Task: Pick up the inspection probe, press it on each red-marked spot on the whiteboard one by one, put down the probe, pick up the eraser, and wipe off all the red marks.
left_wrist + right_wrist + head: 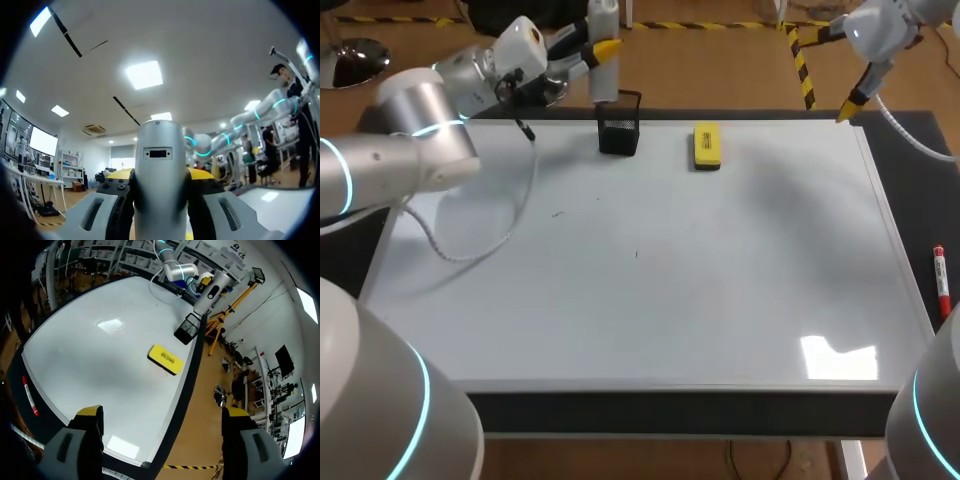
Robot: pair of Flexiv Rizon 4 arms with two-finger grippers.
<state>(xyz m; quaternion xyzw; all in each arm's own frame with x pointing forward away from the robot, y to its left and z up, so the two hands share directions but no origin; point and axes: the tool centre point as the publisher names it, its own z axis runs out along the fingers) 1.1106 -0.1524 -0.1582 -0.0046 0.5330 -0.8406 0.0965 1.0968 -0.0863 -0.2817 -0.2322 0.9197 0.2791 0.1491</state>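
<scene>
Both arms are smooth silver-grey tubes with glowing cyan rings at the joints. The left arm (410, 150) bears a white wrist block (525, 40), a short black lead (523, 125) and a thin pale cable (470, 250); the right arm (880, 30) trails a white cable (910, 135). The left hand (603, 50) and right hand (162, 415) have grey slotted fingers (75, 450), yellow-tipped.

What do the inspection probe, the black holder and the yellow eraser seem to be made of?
The inspection probe has a smooth satin grey casing with soft highlights: probably plastic or painted metal. The black holder looks like matt metal wire mesh; the whiteboard shows through its grid. The yellow eraser seems moulded plastic, with a dark underside, perhaps felt.
</scene>
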